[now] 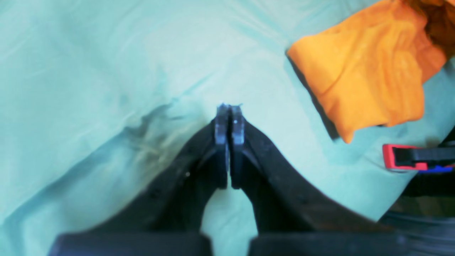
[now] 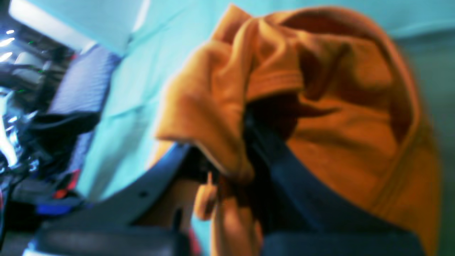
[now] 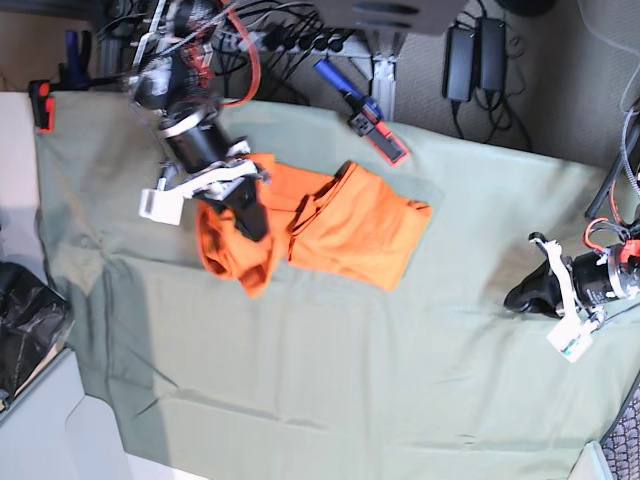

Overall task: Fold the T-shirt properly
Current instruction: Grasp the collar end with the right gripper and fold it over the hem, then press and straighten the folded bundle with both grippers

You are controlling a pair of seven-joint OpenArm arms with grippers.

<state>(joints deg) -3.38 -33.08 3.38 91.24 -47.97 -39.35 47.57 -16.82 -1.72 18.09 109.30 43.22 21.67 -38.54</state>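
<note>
Right now your right gripper is clamped on a bunched fold of the plain bright orange fabric T-shirt, lifting that end off the large grey-green cloth. You can see the shirt lying crumpled just left of the upper middle of the cloth. Your left gripper sits well apart at the right edge, jaws pressed together, holding nothing.
</note>
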